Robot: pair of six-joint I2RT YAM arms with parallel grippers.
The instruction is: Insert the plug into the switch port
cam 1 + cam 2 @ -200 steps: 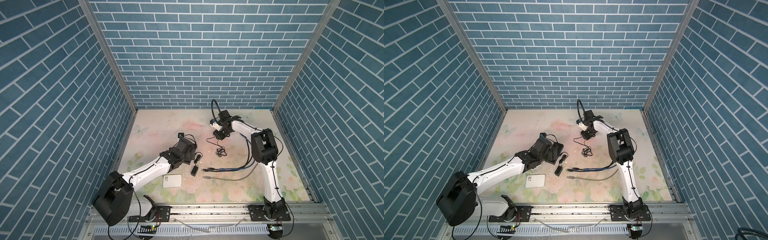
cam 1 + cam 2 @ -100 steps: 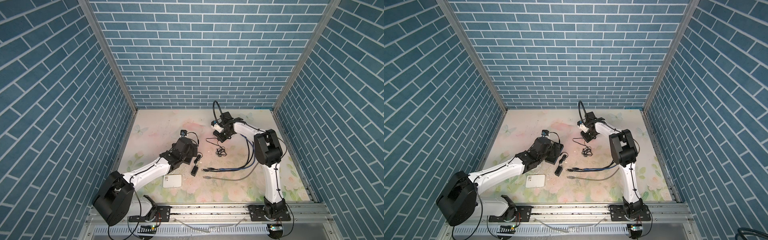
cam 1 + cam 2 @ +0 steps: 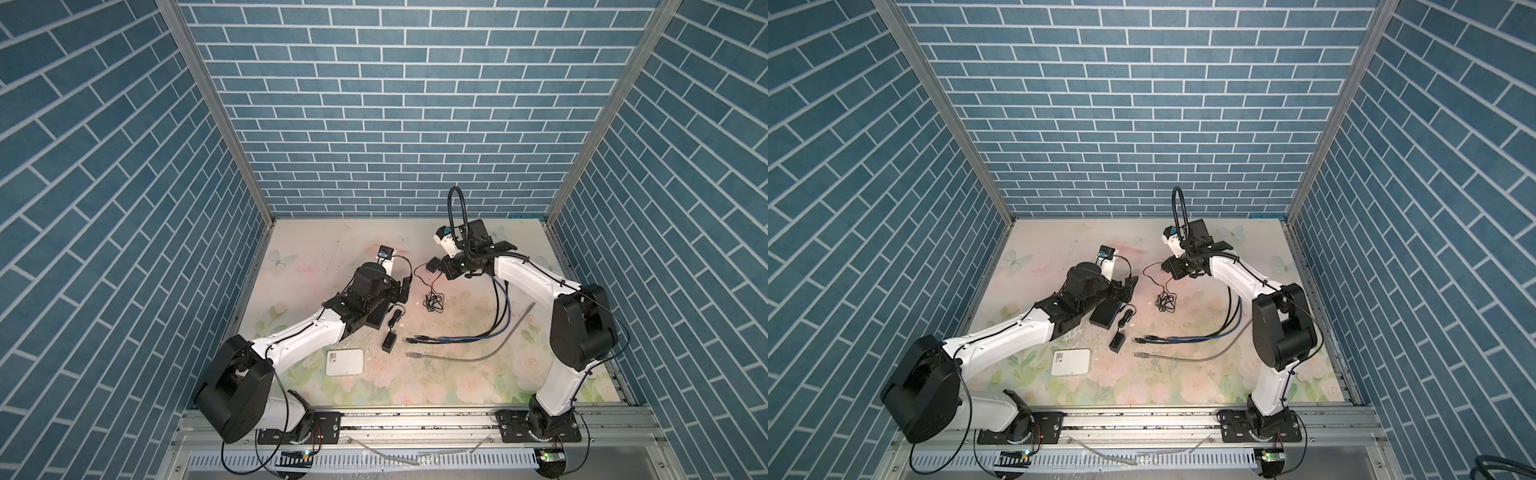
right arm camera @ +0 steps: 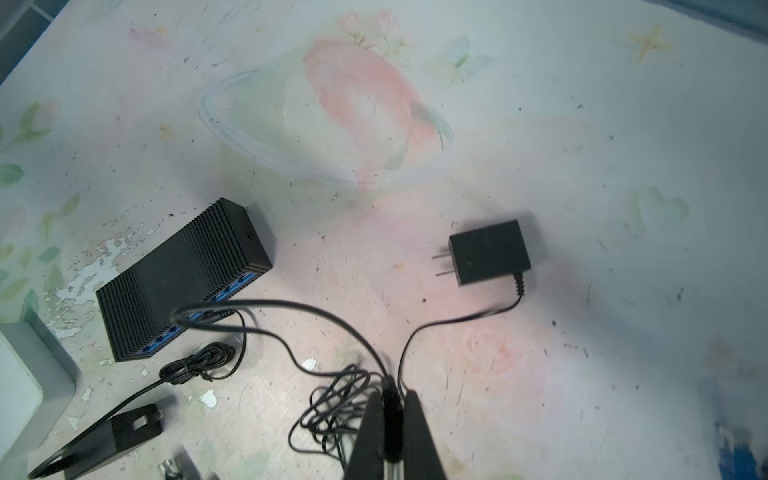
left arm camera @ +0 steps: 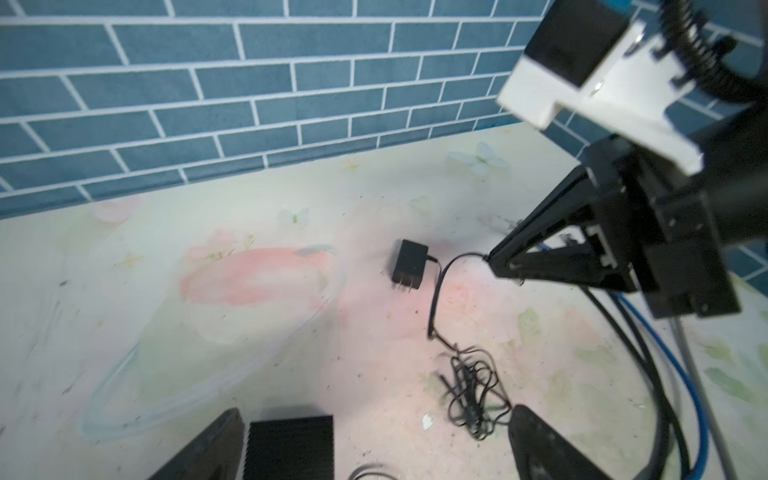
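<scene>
Right claw (image 4: 392, 405) pinched shut on plug (image 4: 390, 386), at its stiff barrel I think; cord (image 4: 291, 312) limp, light. Left claw (image 5: 376, 411) gapes empty by switch (image 4: 183, 282).

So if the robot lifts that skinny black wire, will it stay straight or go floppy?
Probably floppy: the wire bends in loose loops and a tangle where the right gripper pinches it. It looks light, but the boxy adapter at its end would likely drag or dangle.
</scene>
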